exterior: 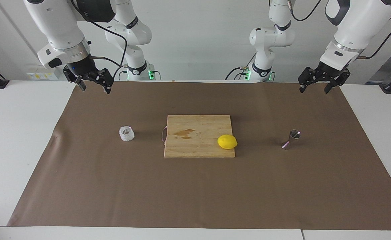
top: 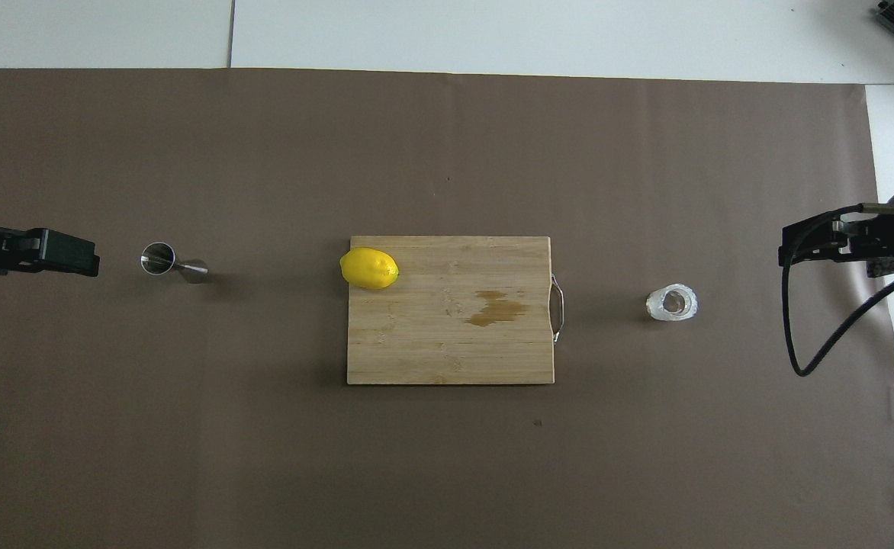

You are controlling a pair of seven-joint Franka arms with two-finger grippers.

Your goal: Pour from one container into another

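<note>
With both grippers up, wide open and empty, the right gripper [exterior: 93,85] should drop squarely around the glass cup [exterior: 126,133] at the board's [exterior: 199,146] nine o'clock in the facing view, the jigger [exterior: 291,139] at three o'clock under the waiting left gripper [exterior: 316,86]

Left gripper [top: 73,254]: over the mat's edge at its own end, holding nothing.
Jigger [top: 173,262]: just beside the left gripper, toward the board.
Board [top: 447,335]: mid-table, well apart from both grippers.
Lemon [top: 369,268]: on the board's corner toward the jigger.
Cup [top: 671,303]: upright, near the right gripper [top: 794,245].
Mat [top: 416,473]: brown, under everything.
</note>
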